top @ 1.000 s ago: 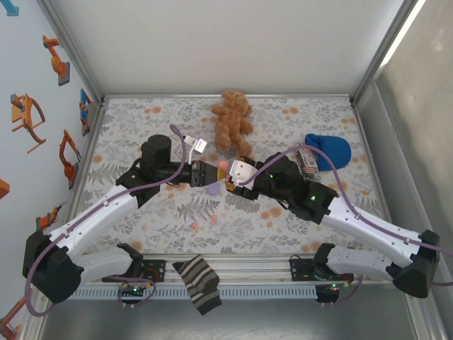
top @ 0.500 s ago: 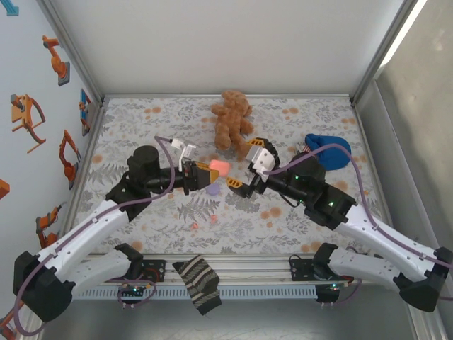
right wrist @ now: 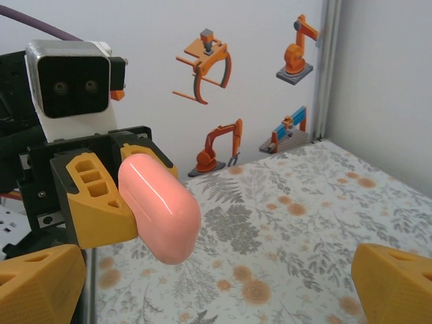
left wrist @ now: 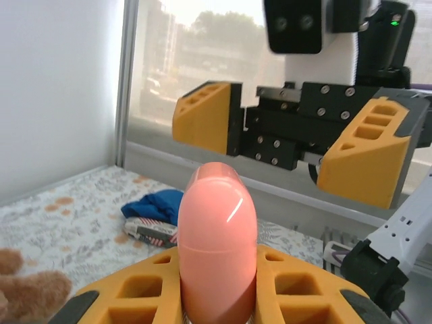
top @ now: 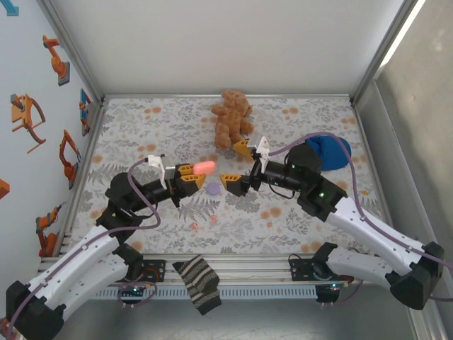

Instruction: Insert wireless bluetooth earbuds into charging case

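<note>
From above, the case is seen pinched aloft by the left gripper; the right gripper is spread opposite. Earbuds are seen lying on the table. At both wrists the case is seen shut, so nothing is judged inserted yet.

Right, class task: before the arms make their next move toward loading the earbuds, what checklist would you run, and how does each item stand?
1. Grip on the charging case: ok. The left gripper clamps it, held above the table.
2. Case open: not ok. Its halves look shut.
3. Free right gripper: ok. Its fingers are spread wide, empty, facing the case.
4. Location of the earbuds: ok. Tiny bits lie on the table, nearer the arm bases.
5. Earbud orientation: cannot tell, too small.
</note>
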Motion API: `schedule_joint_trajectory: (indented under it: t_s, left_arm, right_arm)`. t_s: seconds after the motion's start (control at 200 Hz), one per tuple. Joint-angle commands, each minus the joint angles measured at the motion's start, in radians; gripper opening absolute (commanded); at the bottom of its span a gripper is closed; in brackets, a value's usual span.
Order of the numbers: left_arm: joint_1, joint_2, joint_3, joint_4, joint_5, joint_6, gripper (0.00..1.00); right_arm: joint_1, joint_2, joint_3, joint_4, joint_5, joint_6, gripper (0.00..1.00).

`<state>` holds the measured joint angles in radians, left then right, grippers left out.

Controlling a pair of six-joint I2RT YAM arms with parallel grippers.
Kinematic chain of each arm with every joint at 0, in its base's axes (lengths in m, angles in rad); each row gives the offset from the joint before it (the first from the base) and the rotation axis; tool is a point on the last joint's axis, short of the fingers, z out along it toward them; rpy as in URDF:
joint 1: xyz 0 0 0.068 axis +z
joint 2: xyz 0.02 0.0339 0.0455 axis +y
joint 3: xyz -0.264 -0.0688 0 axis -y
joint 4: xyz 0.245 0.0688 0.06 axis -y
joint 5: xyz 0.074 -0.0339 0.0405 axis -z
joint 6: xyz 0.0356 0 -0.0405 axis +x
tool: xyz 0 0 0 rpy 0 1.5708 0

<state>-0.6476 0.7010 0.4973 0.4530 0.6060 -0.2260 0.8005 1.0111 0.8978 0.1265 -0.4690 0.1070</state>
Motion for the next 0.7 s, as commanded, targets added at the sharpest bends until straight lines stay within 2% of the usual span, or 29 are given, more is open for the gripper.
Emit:
schedule_joint_trajectory:
  t_s: [0.0, 0.371, 0.696]
  left_arm:
    - [-0.003, -0.025, 0.004, 0.060, 0.008, 0.067, 0.00]
    - [-0.004, -0.039, 0.003, 0.056, 0.012, 0.070, 0.00]
    - [-0.003, -0.053, 0.004, 0.042, 0.012, 0.076, 0.00]
  right_arm:
    - [-0.005, 0.034, 0.077, 0.064, -0.093, 0.061, 0.99]
    - [-0.007, 0.152, 0.141, 0.114, -0.151, 0.100, 0.99]
    - [-0.006, 0.195, 0.149, 0.117, -0.126, 0.106, 0.99]
